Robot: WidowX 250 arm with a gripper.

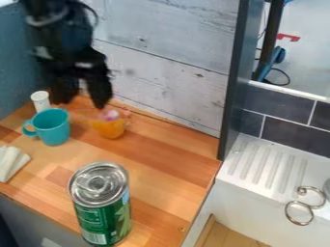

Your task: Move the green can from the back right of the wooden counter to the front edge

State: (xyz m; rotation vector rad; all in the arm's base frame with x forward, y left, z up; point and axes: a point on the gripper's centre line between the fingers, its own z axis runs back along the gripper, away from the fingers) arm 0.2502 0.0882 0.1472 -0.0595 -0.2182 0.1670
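Note:
The black gripper (81,96) hangs over the back left of the wooden counter, its two fingers apart and open. Just below and to the right of it sits a small orange object (108,127) with a pinkish-white top. A teal mug (53,126) stands below the gripper, its handle pointing left. Behind the mug, near the left wall, is a small white cylinder (40,101). A green can (102,205) with a silver top stands upright at the front of the counter, far from the gripper.
A folded whitish cloth (11,162) lies at the counter's left edge. White boards rise behind the wooden counter (164,159), and a dark upright panel (233,77) stands at its right. Beyond are a ribbed white drainer (268,164) and metal rings (299,212).

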